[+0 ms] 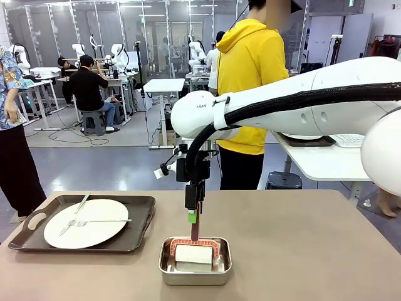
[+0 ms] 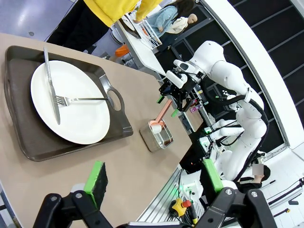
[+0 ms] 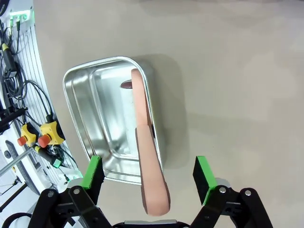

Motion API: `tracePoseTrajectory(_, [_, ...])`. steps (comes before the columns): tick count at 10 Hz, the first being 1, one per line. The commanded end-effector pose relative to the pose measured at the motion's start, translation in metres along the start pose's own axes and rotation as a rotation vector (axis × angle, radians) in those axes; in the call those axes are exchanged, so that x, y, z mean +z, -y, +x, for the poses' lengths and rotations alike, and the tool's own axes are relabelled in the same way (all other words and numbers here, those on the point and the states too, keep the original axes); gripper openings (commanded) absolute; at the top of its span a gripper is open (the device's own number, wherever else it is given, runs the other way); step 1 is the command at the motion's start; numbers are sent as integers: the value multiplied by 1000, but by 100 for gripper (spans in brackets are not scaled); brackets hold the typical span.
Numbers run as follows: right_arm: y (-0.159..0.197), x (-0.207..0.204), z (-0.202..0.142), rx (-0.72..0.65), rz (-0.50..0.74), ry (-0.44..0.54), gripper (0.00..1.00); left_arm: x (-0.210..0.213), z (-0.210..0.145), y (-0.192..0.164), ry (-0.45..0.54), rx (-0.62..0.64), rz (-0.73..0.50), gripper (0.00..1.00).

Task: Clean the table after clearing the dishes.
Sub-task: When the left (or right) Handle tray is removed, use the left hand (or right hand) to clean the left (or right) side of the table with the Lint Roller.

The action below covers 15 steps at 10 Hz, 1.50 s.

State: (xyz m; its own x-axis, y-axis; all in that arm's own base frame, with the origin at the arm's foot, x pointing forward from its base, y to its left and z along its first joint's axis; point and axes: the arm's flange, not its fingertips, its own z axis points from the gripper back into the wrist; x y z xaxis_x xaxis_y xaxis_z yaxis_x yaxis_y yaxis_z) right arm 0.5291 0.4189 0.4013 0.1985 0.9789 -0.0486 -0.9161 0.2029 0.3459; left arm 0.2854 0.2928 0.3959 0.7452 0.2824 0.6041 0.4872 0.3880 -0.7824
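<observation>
Tabletop (image 1: 301,251): plate (image 1: 88,222) in tray (image 1: 141,207), brush (image 1: 194,254) in pan (image 1: 172,273)

table (image 1: 313,251): matte, smooth | pan (image 1: 195,277): shiny metal | plate (image 1: 88,237): glossy

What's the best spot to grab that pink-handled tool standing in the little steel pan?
Grip the handle at its free upper end, from above: it rises out of the pan, whose walls box in the white head. The right end effector hangs there, open.
</observation>
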Motion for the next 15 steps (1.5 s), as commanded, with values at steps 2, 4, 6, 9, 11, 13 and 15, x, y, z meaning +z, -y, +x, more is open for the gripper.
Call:
tracePoseTrajectory(2, [-9,-5,-7,-41,29,1,92,3,-1,2,6,-10,-6,100])
tracePoseTrajectory(4, [-12,-5,-6,-33,22,12,87,3,-1,2,6,-10,-6,100])
tracePoseTrajectory(6, [-13,-9,-3,-22,-3,13,87,3,-1,2,6,-10,-6,100])
tracePoseTrajectory(9, [-15,-9,-2,-6,1,20,76,3,-1,2,6,-10,-6,100])
tracePoseTrajectory(11, [-16,-9,-3,-7,7,18,69,3,-1,2,6,-10,-6,100])
tracePoseTrajectory(13, [-15,-10,-4,-9,14,7,62,3,-1,2,6,-10,-6,100])
tracePoseTrajectory(15, [-14,-9,-7,-19,14,5,56,3,-1,2,6,-10,-6,100])
